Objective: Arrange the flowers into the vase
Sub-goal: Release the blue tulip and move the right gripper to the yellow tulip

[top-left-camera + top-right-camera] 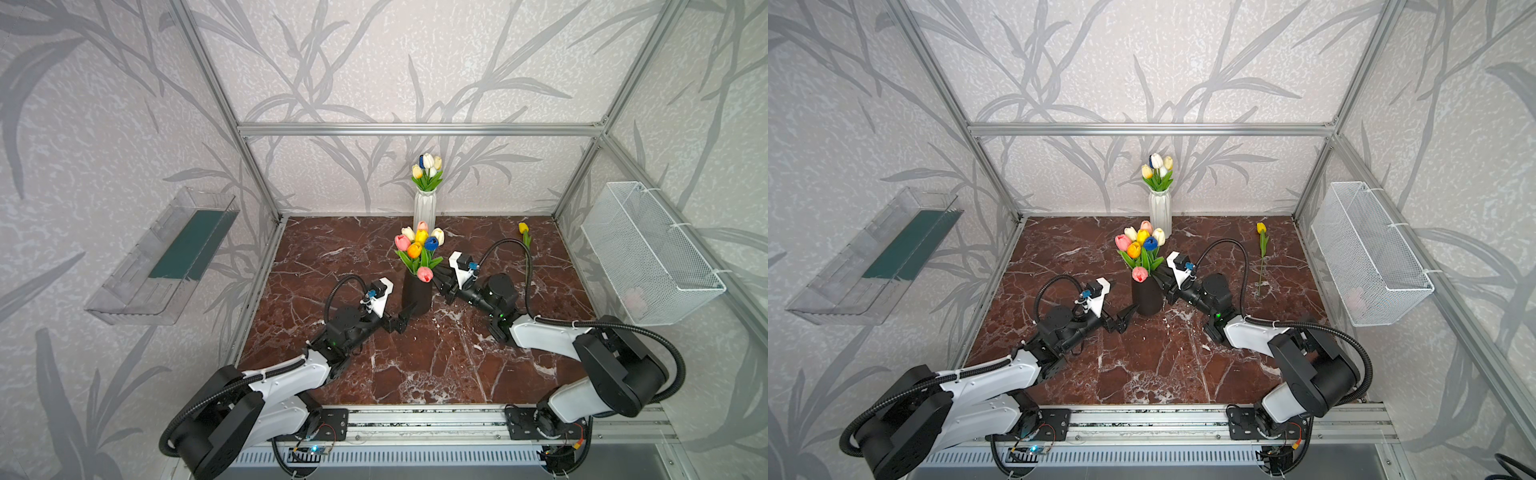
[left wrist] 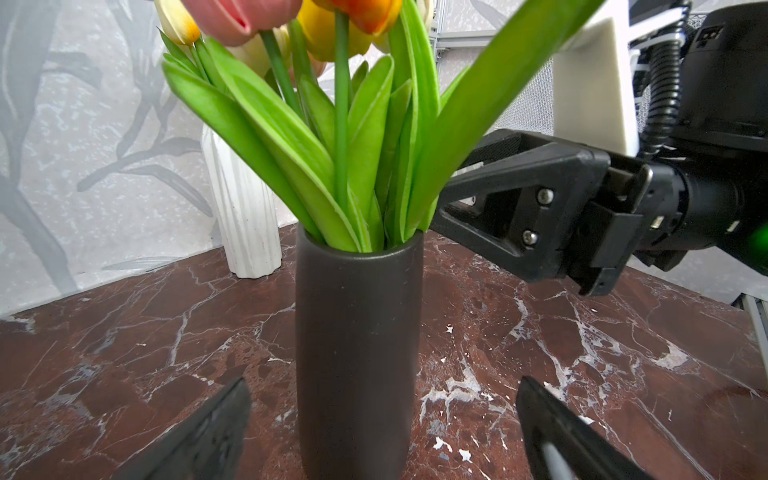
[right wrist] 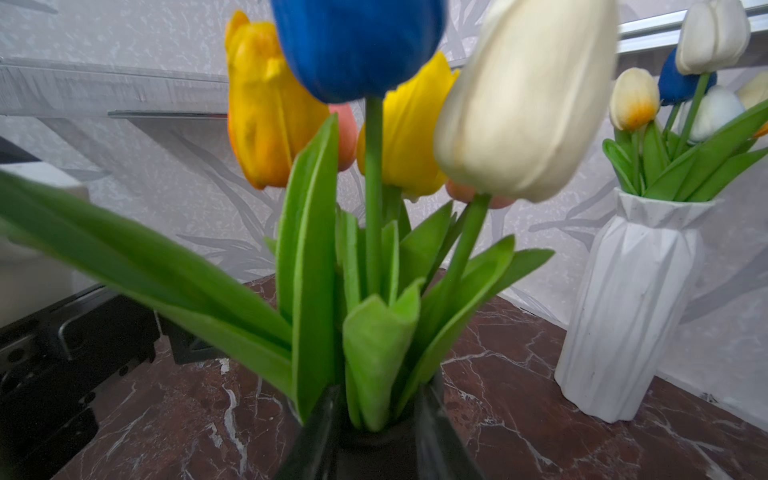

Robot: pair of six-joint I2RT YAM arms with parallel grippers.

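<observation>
Your left gripper [image 1: 405,318] sits well above the table [image 1: 415,374], just to the near left of the dark vase [image 1: 417,297]. Its jaws are spread wide and hold nothing. You cannot tell whether a fingertip touches the vase wall.

Your right gripper [image 1: 436,279] reaches in from the right at the vase's rim, among the leaves. In the right wrist view its fingers [image 3: 436,428] stand a narrow way apart with leaf bases between them. Whether they press on the leaves does not show.

The tulips [image 1: 419,245] stand bunched in the dark vase at mid-table, with one pink head [image 1: 424,274] drooping at the rim. One yellow tulip [image 1: 1261,249] lies on the table at the far right, well apart from both grippers. A white vase [image 1: 424,208] with its own tulips stands against the far wall.
</observation>
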